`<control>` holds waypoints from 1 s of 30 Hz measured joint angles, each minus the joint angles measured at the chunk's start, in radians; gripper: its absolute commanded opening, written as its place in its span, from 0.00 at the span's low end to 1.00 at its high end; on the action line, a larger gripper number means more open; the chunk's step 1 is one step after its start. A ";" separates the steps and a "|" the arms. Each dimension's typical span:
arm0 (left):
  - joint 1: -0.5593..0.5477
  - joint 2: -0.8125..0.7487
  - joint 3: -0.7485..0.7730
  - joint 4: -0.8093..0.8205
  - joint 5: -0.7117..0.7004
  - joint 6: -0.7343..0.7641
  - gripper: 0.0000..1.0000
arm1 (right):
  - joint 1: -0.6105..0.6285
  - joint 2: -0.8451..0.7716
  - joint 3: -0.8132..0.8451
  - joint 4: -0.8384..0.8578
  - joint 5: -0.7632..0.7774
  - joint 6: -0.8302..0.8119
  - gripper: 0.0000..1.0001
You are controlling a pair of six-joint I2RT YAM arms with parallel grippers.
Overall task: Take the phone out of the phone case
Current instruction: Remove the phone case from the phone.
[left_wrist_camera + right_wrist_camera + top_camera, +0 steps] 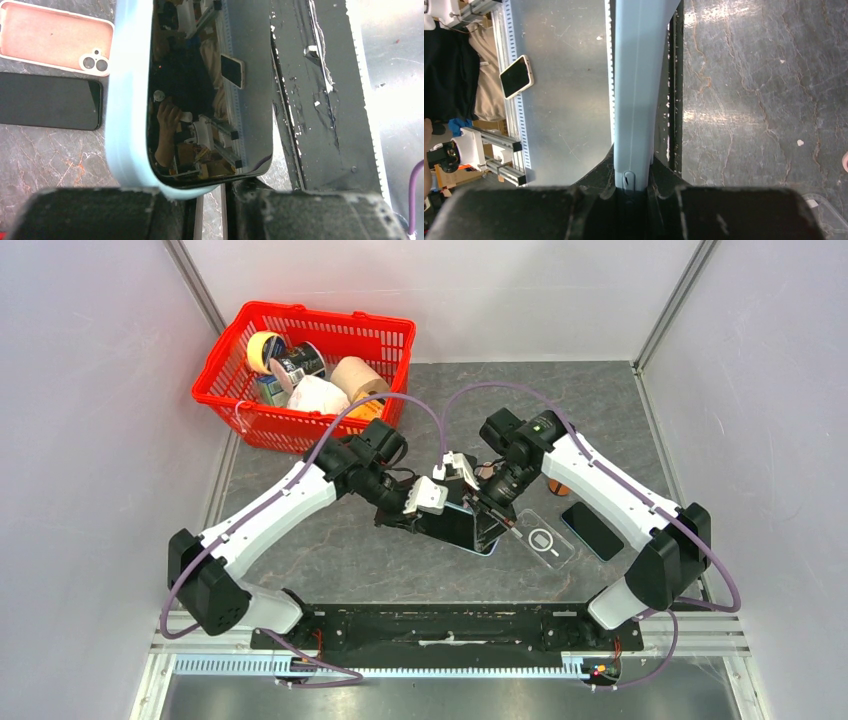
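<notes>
1. The phone (210,100) sits inside its light-blue phone case (127,100), held in the air over the middle of the table (330,540), between the two arms
2. The left gripper (212,197) is clamped on one end of the cased phone; the right gripper (633,192) is clamped on the case's rim, which runs edge-on between its fingers
3. The phone looks rigid, with a glossy glass face, so it is probably slippery and fragile; the case looks like a soft, bendy shell whose lip wraps the screen edge
4. The best hold is likely the case lip at a corner, peeled back while the other pincer steadies the phone by its sides, because a slip from this height could crack the glass
</notes>
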 measured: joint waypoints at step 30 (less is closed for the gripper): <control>0.182 -0.223 -0.068 0.079 0.161 -0.060 0.74 | 0.038 -0.063 -0.047 0.236 0.014 0.063 0.00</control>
